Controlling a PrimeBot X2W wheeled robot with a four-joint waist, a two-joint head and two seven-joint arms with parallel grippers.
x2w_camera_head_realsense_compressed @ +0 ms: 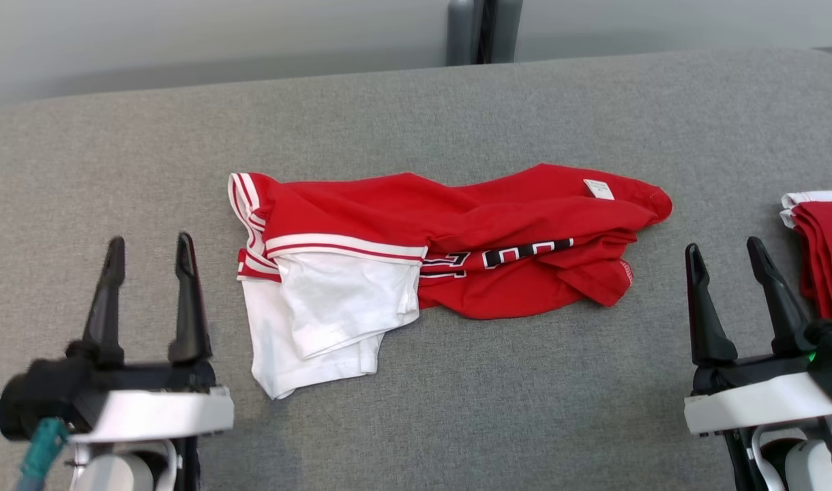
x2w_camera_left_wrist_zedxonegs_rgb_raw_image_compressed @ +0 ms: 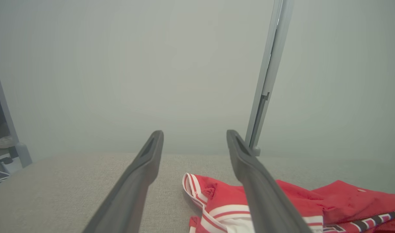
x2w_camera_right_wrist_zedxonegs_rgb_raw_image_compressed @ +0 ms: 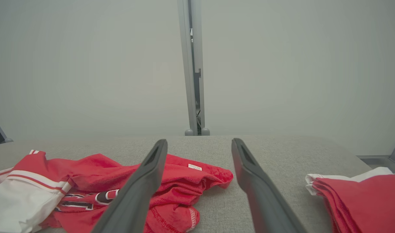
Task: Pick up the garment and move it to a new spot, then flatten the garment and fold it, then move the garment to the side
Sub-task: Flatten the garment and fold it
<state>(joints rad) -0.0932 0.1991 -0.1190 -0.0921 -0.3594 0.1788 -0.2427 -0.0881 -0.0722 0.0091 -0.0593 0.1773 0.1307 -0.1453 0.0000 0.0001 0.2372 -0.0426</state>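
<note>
A crumpled red garment [x2w_camera_head_realsense_compressed: 457, 218] with white sleeves, striped trim and black lettering lies in the middle of the grey padded table [x2w_camera_head_realsense_compressed: 416, 102]. It also appears in the left wrist view [x2w_camera_left_wrist_zedxonegs_rgb_raw_image_compressed: 330, 200] and the right wrist view [x2w_camera_right_wrist_zedxonegs_rgb_raw_image_compressed: 97, 174]. My left gripper [x2w_camera_head_realsense_compressed: 150, 252] stands open at the lower left, apart from the white sleeve [x2w_camera_head_realsense_compressed: 334, 300]. At the lower right my right gripper [x2w_camera_head_realsense_compressed: 726, 252] is open too, just right of the garment's crumpled hem. Both hold nothing.
A folded stack of red and white garments [x2w_camera_head_realsense_compressed: 825, 252] sits at the table's right edge, close to my right gripper, seen also in the right wrist view [x2w_camera_right_wrist_zedxonegs_rgb_raw_image_compressed: 362, 194]. A grey post [x2w_camera_head_realsense_compressed: 484, 31] stands behind the table against a pale wall.
</note>
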